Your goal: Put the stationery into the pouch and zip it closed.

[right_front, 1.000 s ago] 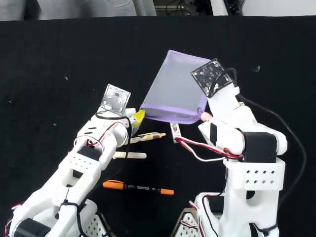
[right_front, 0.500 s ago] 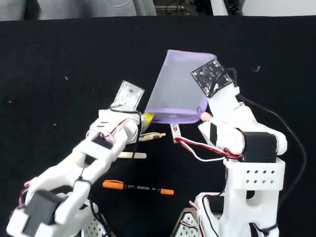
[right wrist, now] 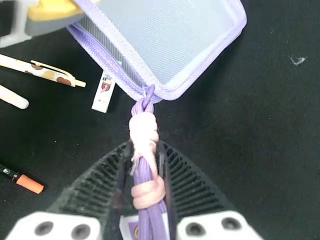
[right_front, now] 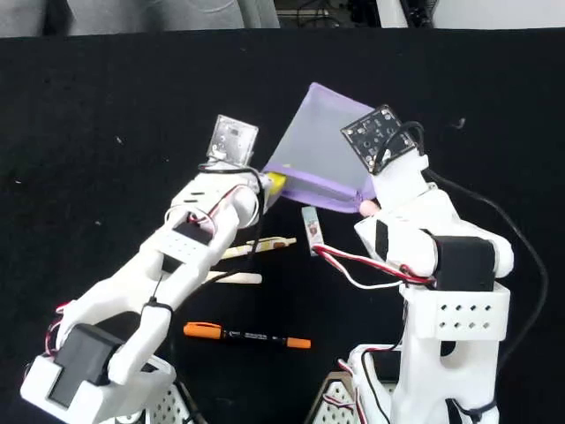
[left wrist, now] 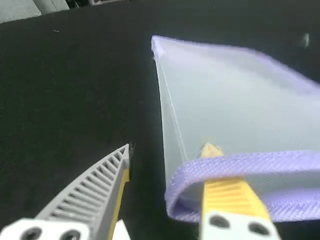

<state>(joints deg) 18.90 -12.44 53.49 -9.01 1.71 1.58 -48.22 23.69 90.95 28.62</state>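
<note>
— What's the biggest thing in sight?
— The black counter (right_front: pixel 88 106). Next is the pouch (right_front: pixel 322 146), pale and see-through with purple edging. It lies toward the far side of the counter, with its zip edge facing the two arms.

— Who has hold of it?
— Only the right arm. The left gripper (left wrist: pixel 169 150) is partly open. One yellow-tipped finger (left wrist: pixel 222 192) is tucked inside the pouch's purple rim at one corner of the mouth, and the other finger sits outside over bare counter. The right gripper (right wrist: pixel 144 147) is pressed together on the knotted pink and purple cord (right wrist: pixel 143 130) that hangs from the opposite corner of the zip edge.

— And the stationery?
— It is all on the counter outside the pouch, on the arms' side of it. The orange-capped marker (right_front: pixel 247 336) is nearest the arm bases, well apart from the pouch. The patterned pen (right_front: pixel 260 246) lies close under the left arm. Just beside it, toward the bases, is the white stick (right_front: pixel 231 278), partly covered by that arm. The smallest piece, a white block (right_front: pixel 312 230), sits just below the zip edge between the two arms.

— Is any of it touching the pouch?
— Not as far as I can see.
</note>
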